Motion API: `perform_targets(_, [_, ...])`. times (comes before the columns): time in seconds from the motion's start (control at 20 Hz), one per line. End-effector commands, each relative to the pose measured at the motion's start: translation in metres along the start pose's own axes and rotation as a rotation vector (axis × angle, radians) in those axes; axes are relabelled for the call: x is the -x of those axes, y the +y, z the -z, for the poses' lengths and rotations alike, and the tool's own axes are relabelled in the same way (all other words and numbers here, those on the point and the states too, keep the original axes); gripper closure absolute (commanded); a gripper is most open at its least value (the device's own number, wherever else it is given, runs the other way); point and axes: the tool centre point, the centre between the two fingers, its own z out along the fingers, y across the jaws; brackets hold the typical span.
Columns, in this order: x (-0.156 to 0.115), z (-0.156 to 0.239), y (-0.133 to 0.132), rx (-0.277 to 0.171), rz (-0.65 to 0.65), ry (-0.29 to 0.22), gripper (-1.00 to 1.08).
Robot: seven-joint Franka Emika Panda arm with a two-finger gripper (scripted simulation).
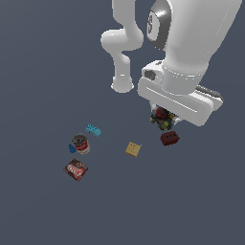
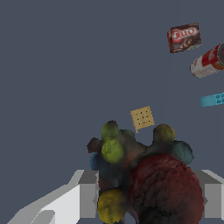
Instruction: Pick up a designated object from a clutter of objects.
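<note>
Dark and knobbly, with red, black and yellow-green bumps, the designated object (image 1: 161, 118) sits directly beneath the gripper (image 1: 162, 120), between the two pale fingers (image 2: 87, 194) that flank it in the wrist view. The pads stand on either side of the lump and appear to pinch it, though actual contact is hidden behind its bulges. Whether it rests on the floor or is already clear of it cannot be told; in the exterior view it seems tucked up against the hand.

Just beside it, toward the exterior view's right and slightly nearer, lies the red-brown brick (image 1: 170, 138), close but apart. The tan cracker (image 1: 133, 149) lies flat to the exterior view's left of the brick. Farther left are the cyan piece (image 1: 93, 130), the red-labelled can (image 1: 80, 143) and the dark red flat box (image 1: 76, 169), well apart from the gripper.

The arm descends from above so that the fingers straddle the lump alone, avoiding the neighbouring brick. Judged from this, the grasp phase is in hand; a straight lift would keep the brick undisturbed.
</note>
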Motion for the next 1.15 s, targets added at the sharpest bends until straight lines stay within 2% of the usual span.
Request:
perform_targets(0.0, [-0.007,0.021,-0.003,0.001,0.0,0.0,1.08])
perform_targets(0.5, [-0.025,0.07,-0.012,0.002,-0.001,0.0,1.08])
perform_targets(1.1, [-0.03,0.081,-0.015,0.002,-0.001,0.0,1.08])
